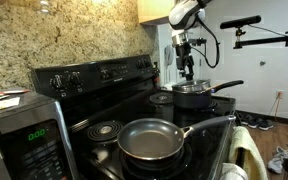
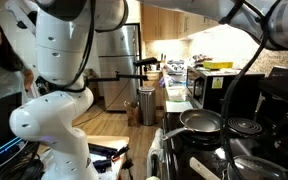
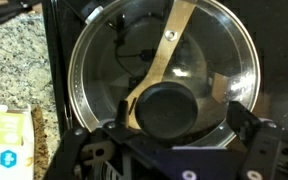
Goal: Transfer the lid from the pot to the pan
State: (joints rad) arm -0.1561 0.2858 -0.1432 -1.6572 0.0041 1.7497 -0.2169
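Black stove in a home kitchen.
A silver microwave stands just beside the stove's near end. A speckled granite backsplash rises behind the stove, a wooden cabinet hangs above its far end, and a granite counter alongside it carries a pale box.

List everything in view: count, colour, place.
lid: one, clear glass, metal rim, dark knob; on the pot
pot: one, dark; back burner
pan: one, grey-brown inside; front burner, uncovered
stove: one, black; under both
microwave: one, silver; beside the stove
backsplash: one, tan granite; behind the stove
gripper: one, black, open; above the lid
arm: one, white
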